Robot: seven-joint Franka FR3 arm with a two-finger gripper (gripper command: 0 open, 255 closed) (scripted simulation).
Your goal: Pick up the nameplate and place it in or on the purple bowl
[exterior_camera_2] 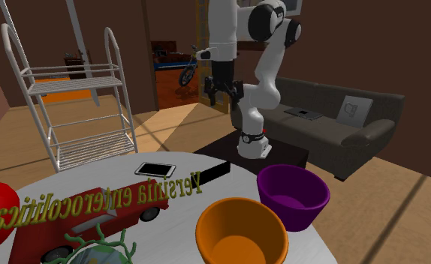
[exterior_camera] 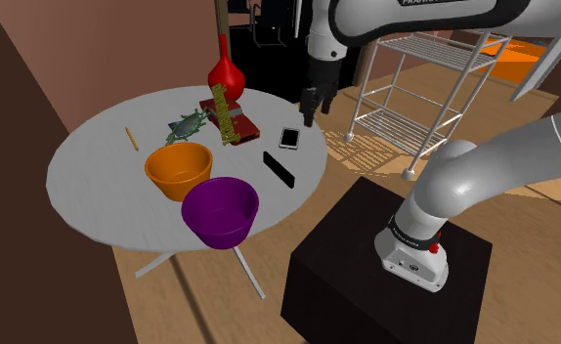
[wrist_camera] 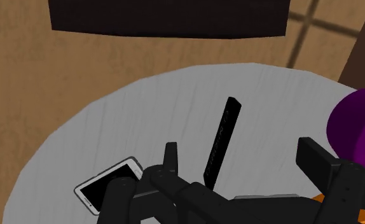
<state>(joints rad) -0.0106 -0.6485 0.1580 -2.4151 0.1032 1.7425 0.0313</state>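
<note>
The gripper's (wrist_camera: 238, 151) two black fingers (wrist_camera: 170, 159) stand closest to the lens in the wrist view, spread wide apart and clasping nothing. Beneath them lies the round pale-grey table (wrist_camera: 143, 114), and past its rim the black stand (wrist_camera: 168, 16). The shoulder view supplies the height that the wrist view flattens: the gripper (exterior_camera: 311, 106) hangs in the air over the table's (exterior_camera: 93, 186) rim, well above everything on it. The second exterior view, looking across the table (exterior_camera_2: 64, 184), puts the gripper (exterior_camera_2: 220, 90) far behind the objects. It makes legible the olive-gold lettering (exterior_camera_2: 94, 201), "Yersinia enterocolitica", in front of a red toy car (exterior_camera_2: 94, 221). In the shoulder view that lettering (exterior_camera: 228, 122) is an unreadable strip, far from the gripper beside a red vase (exterior_camera: 225, 73). The purple bowl (exterior_camera: 220, 210) (exterior_camera_2: 293, 196) (wrist_camera: 356, 124) stands upright at the table's edge, below and to one side of the gripper, just beside the orange bowl (exterior_camera: 179, 171) (exterior_camera_2: 240, 236). Both bowls show bare inner walls. The nameplate (exterior_camera: 280, 168) (exterior_camera_2: 214, 171) (wrist_camera: 222, 140), a slim black bar, stands on its long edge on the table below the gripper, untouched, between the purple bowl and the phone (exterior_camera: 290, 138) (exterior_camera_2: 155, 169) (wrist_camera: 108, 186). The wrist view catches faint marks along its face. A pencil (exterior_camera: 130, 137) lies farthest from the gripper.
</note>
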